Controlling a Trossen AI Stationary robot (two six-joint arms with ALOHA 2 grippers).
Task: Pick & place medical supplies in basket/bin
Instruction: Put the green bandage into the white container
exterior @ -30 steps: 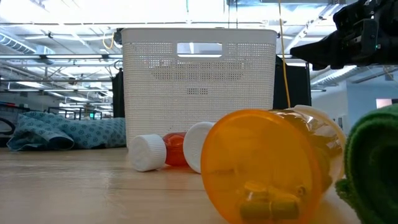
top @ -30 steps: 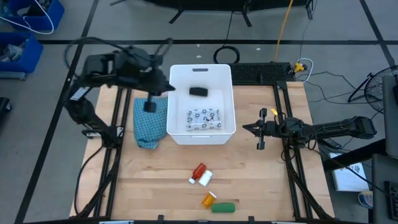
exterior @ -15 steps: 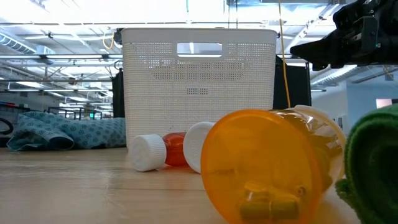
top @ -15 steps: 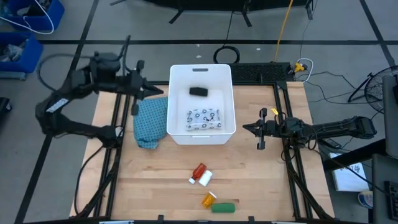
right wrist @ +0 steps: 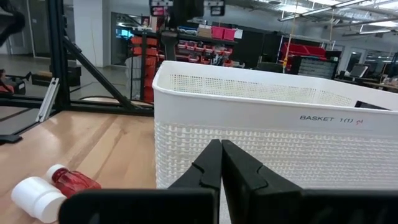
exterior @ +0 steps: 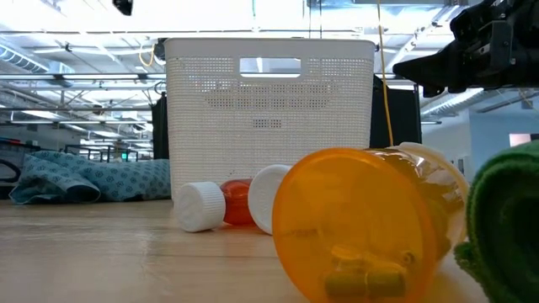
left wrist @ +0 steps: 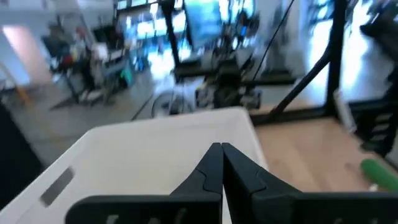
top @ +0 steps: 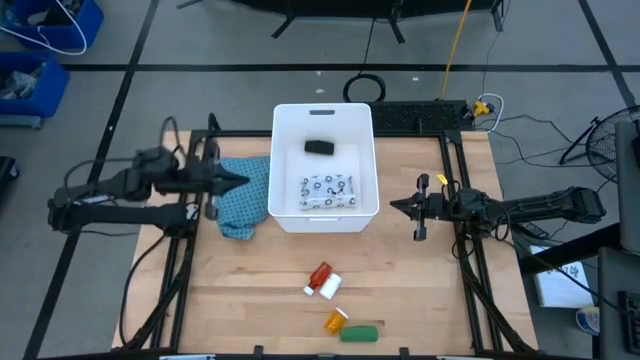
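The white basket [top: 325, 165] stands at the table's far middle. In it lie a black oblong [top: 319, 147] and a white dotted packet [top: 328, 190]. Near the front edge lie a red tube [top: 319, 275], a white bottle [top: 329, 287], an orange vial [top: 336, 321] and a green oblong [top: 359, 333], each on its side. My left gripper [top: 240, 181] is shut and empty, level over the teal cloth [top: 243, 205], pointing at the basket's left wall. My right gripper [top: 395, 206] is shut and empty, just right of the basket.
The teal cloth lies crumpled against the basket's left wall. Black frame rails [top: 185, 260] run along both sides of the table. Bare wood [top: 250, 290] lies between the basket and the loose items at the front. In the low view the orange vial [exterior: 362, 223] fills the foreground.
My left arm has folded back toward the table's left edge and sunk. Its gripper has moved from beside the basket to level over the cloth, staying shut.
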